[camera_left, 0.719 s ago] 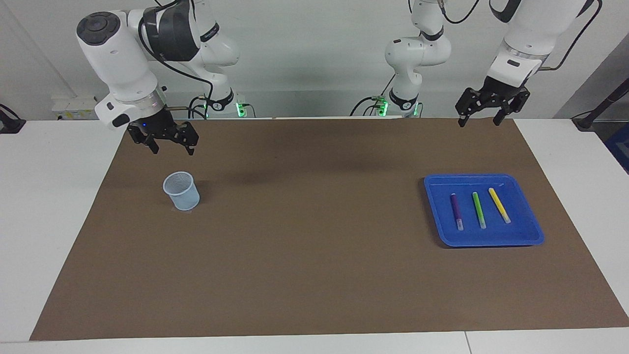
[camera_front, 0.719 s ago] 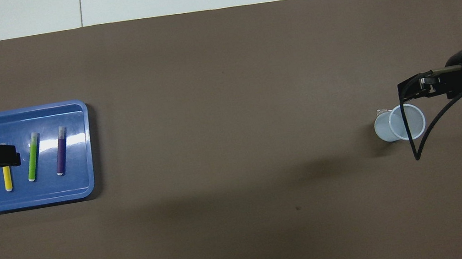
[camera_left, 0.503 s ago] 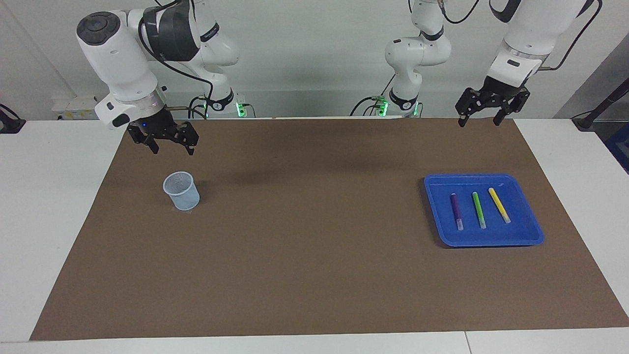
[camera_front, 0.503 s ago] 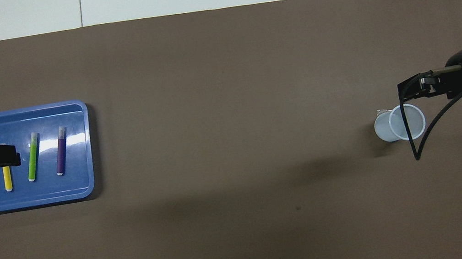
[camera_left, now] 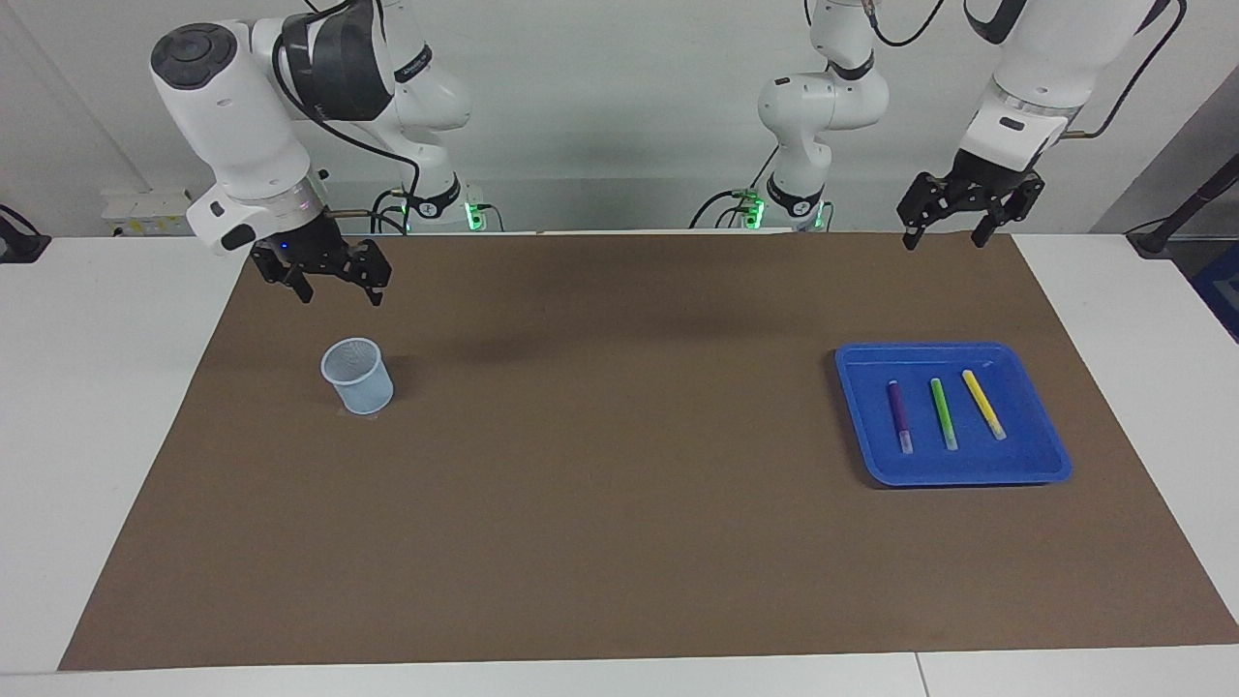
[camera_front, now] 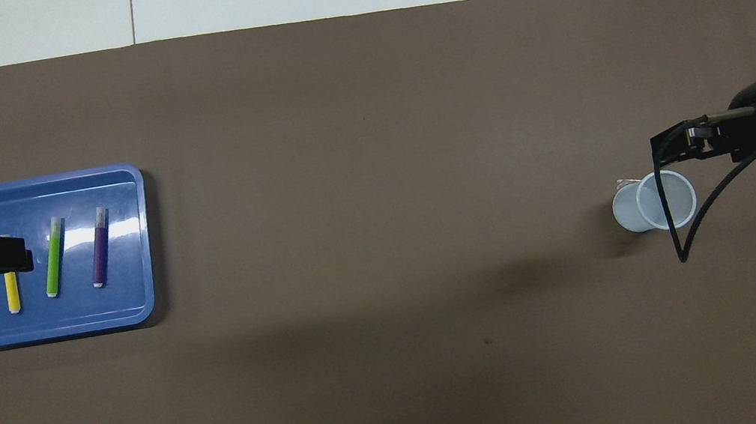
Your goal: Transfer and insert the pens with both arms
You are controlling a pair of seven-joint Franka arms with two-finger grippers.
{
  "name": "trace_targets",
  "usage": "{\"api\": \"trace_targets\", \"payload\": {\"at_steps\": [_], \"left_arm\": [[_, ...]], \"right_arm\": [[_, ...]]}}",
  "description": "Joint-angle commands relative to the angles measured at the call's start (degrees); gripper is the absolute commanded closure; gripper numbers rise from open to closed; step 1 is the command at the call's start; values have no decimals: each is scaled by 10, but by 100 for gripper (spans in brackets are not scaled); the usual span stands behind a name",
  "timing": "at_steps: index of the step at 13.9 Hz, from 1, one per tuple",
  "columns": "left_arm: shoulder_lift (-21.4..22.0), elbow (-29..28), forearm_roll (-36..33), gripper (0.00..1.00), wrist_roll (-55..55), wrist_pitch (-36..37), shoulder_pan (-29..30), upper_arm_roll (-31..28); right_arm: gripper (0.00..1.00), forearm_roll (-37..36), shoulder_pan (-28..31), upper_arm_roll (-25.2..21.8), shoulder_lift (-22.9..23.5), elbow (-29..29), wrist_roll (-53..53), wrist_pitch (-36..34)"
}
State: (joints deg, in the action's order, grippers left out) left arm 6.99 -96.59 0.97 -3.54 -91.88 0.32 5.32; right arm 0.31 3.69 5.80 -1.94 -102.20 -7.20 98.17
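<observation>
Three pens lie side by side in a blue tray [camera_left: 1050, 465] toward the left arm's end of the table: purple [camera_left: 899, 414], green [camera_left: 943, 412] and yellow [camera_left: 983, 404]. My left gripper [camera_left: 944, 238] hangs open, high above the tray and touching nothing. In the overhead view the left gripper [camera_front: 13, 253] covers part of the yellow pen [camera_front: 12, 292], beside the green pen [camera_front: 53, 256] and purple pen [camera_front: 99, 247]. My right gripper [camera_left: 339, 290] [camera_front: 664, 148] hangs open high above a pale blue mesh cup [camera_left: 358, 376] [camera_front: 653, 201], holding nothing.
A brown mat [camera_left: 619, 503] covers most of the white table [camera_left: 97, 436]. The cup stands upright on it toward the right arm's end. The tray [camera_front: 136, 311] lies flat on the mat.
The left arm's wrist has not shifted. The pens, the tray, the cup and the right arm stay where they were.
</observation>
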Motion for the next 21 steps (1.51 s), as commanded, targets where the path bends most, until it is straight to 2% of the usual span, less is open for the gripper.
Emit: {"api": "trace_targets", "payload": {"at_steps": [1, 13, 21], "left_arm": [[6, -1, -5, 0, 6, -2, 6, 2], [8, -6, -5, 0, -1, -3, 5, 3], [36, -95, -5, 0, 14, -61, 30, -4]], "right_arm": [[0, -1, 7, 4, -3, 0, 7, 4], [0, -1, 7, 4, -3, 0, 7, 3], [0, -2, 7, 4, -3, 0, 7, 3]]}}
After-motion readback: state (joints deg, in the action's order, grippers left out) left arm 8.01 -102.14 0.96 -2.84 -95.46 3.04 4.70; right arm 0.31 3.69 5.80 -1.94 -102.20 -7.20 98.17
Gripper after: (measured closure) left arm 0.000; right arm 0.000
